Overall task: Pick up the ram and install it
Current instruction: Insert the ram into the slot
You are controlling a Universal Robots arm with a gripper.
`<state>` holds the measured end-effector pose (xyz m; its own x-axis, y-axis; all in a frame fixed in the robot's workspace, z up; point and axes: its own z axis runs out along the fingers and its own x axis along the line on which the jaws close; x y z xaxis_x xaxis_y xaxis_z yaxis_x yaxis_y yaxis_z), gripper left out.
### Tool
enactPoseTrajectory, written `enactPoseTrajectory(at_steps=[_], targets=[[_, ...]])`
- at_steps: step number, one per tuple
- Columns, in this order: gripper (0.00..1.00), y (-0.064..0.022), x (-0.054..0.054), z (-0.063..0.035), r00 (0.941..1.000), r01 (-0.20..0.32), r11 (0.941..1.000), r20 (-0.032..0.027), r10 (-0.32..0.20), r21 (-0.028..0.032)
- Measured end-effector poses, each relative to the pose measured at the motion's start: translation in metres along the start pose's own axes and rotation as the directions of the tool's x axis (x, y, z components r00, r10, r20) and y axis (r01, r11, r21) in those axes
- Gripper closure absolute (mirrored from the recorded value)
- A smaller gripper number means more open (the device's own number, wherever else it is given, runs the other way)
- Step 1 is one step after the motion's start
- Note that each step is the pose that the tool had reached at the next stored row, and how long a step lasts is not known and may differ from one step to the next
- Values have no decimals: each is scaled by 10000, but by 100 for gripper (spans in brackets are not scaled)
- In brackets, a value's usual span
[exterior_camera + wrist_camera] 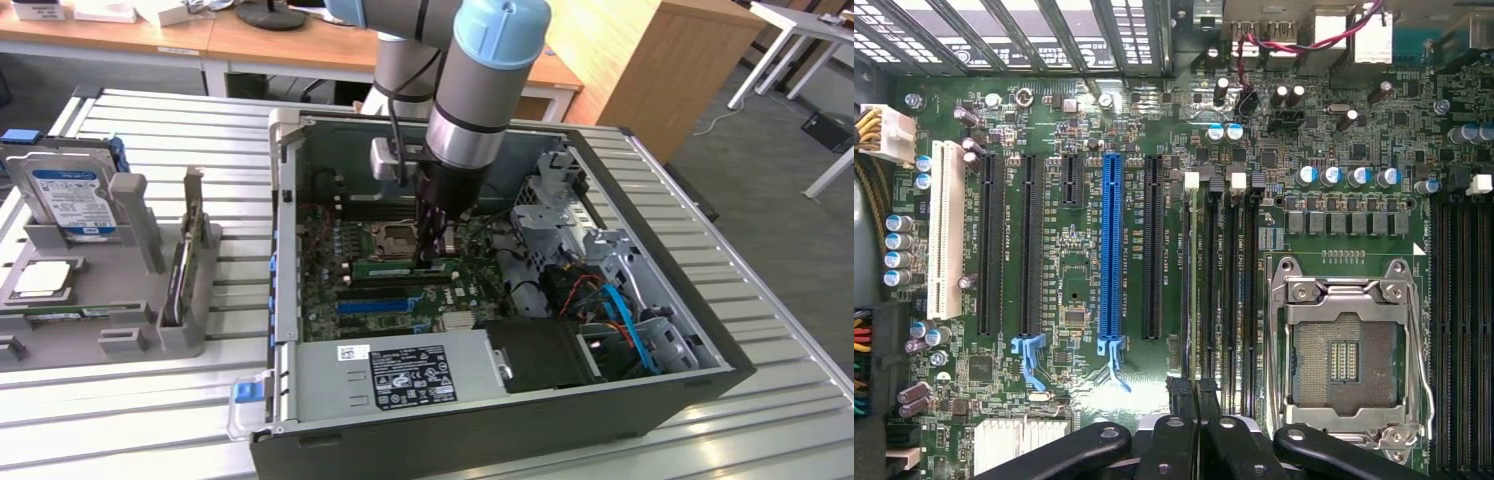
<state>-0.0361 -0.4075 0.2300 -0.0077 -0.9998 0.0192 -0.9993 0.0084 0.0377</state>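
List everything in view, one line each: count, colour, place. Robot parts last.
computer case: one, dark grey, open, on the slatted table.
motherboard: one, green, inside the case.
ram: two, green, one with a pale label on edge among the memory slots, one lying in the grey fixture.
processor socket: one, silver, beside those slots.
long slot: one, blue, on the motherboard.
power supply: one, silver, black label, case corner.
hard drive: one, blue-labelled, on the grey fixture, exterior view's left.
arm: one, silver and blue, reaching into the case.
gripper: one, black, shut on the ram in the case.
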Motion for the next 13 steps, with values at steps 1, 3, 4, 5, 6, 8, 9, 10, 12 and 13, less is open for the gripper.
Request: enactPoseTrajectory(at_steps=[1, 3, 4, 5, 6, 8, 9, 10, 12, 13], targets=[[88, 0, 0, 0, 10000, 1, 10000, 0, -1, 0], [88, 0, -2, 1, 10000, -1, 10000, 1, 1, 0], [88, 0, -3, 1, 10000, -1, 10000, 0, 1, 0], [88, 0, -4, 1, 10000, -2, 10000, 0, 2, 1], [88, 0, -5, 2, 10000, -3, 10000, 0, 3, 2], [88, 0, -5, 3, 10000, -4, 10000, -1, 4, 2], [88, -1, -6, 5, 10000, -6, 10000, 0, 6, 3], [88, -1, -6, 8, 10000, -9, 10000, 1, 9, 4], [88, -1, -6, 12, 10000, -14, 10000, 1, 14, 3], [88, -1, -6, 15, 10000, -20, 10000, 1, 20, 3]])
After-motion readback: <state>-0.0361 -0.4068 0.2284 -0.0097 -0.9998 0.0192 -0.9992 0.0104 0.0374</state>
